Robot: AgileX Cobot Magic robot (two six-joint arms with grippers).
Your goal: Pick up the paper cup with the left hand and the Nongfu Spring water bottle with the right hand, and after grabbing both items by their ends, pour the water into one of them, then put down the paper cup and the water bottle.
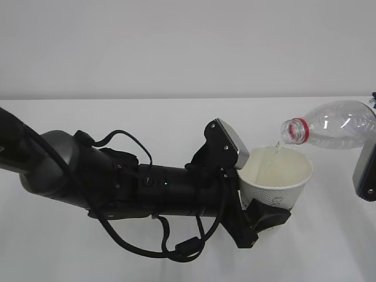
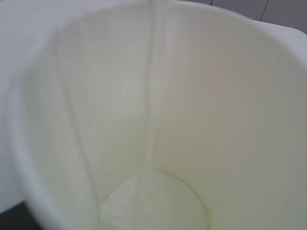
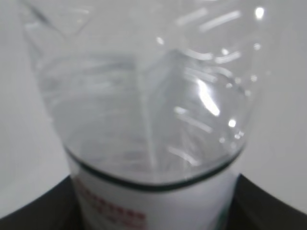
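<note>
My left gripper (image 1: 249, 188) is shut on the white paper cup (image 1: 271, 189), held upright above the table at centre right. The clear Nongfu Spring water bottle (image 1: 338, 124) lies tilted with its red-ringed mouth over the cup's far rim. A thin stream of water (image 1: 277, 148) falls into the cup. The left wrist view looks into the cup (image 2: 216, 110), where the stream (image 2: 151, 96) meets a shallow pale pool (image 2: 153, 203). My right gripper (image 3: 153, 218) is shut on the bottle's labelled end (image 3: 153, 201). Only part of that gripper (image 1: 367, 170) shows at the right edge of the exterior view.
A white table (image 1: 147, 117) runs back to a pale wall. The left arm (image 1: 88, 176) stretches across the lower left, and its black cable (image 1: 176, 249) hangs in a loop near the table's front.
</note>
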